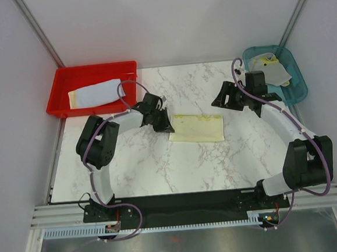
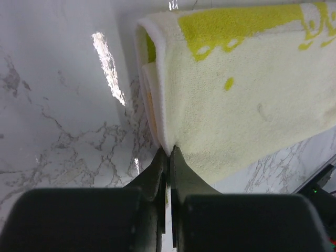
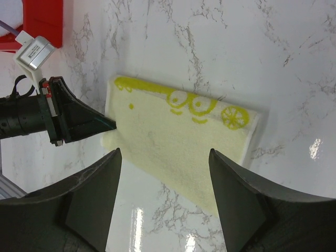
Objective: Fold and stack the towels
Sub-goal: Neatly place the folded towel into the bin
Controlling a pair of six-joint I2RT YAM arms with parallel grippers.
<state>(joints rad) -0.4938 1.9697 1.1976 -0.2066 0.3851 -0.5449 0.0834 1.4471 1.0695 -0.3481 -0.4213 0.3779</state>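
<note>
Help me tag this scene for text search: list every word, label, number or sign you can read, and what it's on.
None can be read in any view.
yellow towel: its green-yellow print is shapes, not legible letters.
red tray, blue bin: no markings visible.

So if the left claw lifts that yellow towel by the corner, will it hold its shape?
Probably not. The towel looks like soft terry, so it would likely droop. Its folded layers gape at the end near the left claw, so the fold may open.
</note>
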